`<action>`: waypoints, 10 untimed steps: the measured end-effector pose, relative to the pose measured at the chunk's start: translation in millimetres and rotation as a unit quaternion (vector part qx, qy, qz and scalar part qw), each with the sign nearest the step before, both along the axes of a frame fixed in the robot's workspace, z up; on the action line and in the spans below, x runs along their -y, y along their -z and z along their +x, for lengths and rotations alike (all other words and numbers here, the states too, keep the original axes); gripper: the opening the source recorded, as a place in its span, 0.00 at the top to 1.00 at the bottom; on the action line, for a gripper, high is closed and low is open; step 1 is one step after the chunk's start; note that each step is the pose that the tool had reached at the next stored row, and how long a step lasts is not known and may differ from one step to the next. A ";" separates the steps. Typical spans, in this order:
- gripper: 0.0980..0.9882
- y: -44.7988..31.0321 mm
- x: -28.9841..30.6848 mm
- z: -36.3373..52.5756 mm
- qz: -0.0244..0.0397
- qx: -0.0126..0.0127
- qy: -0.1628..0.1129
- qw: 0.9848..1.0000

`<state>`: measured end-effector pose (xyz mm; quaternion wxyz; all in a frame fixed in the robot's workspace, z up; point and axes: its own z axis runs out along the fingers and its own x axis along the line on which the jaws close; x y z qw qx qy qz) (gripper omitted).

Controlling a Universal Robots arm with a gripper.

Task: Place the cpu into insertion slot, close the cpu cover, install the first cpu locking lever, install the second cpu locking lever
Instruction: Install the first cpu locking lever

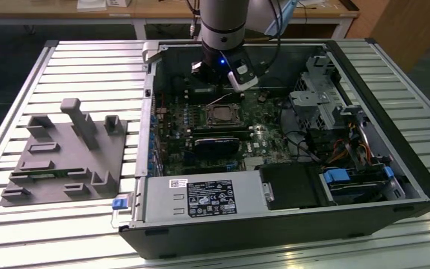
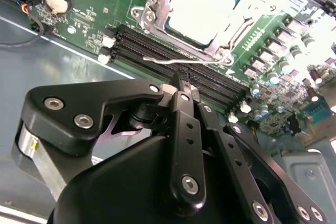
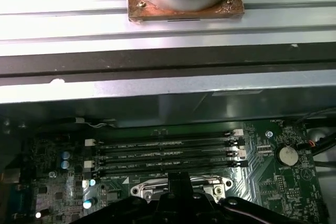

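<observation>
Slats of pale metal make up the surface (image 1: 88,73), with wooden tables (image 1: 163,11) along the far side of the room. On it an open computer case (image 1: 275,235) lies on its side. A grey moulded fixture (image 1: 65,151) rests just beside the case on the exterior view's left. The slats around the fixture and along the near edge are bare.

Inside the case, the green motherboard (image 1: 260,140) fills the middle. The power supply (image 1: 200,196) sits along the near wall. A drive bay with blue latches (image 1: 346,176) and cable bundles crowd the exterior view's right. The arm comes down over the far wall, so the room to move is the open pocket above the board.

The insertion slot (image 1: 223,115) sits mid-board, beside the long black memory slots (image 3: 163,153). In the second wrist view the cpu (image 2: 202,11) lies in that slot, pale top up, with the cpu cover (image 2: 156,1) framing it. A thin wire lever (image 2: 184,62) extends across the memory slots.

The claw (image 2: 182,80) hangs over those slots, near the socket. Its fingers are drawn together at the tips, holding nothing.
</observation>
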<state>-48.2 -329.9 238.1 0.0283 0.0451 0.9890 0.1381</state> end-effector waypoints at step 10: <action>0.99 6.8 -0.1 0.0 -0.027 0.010 0.000 1.000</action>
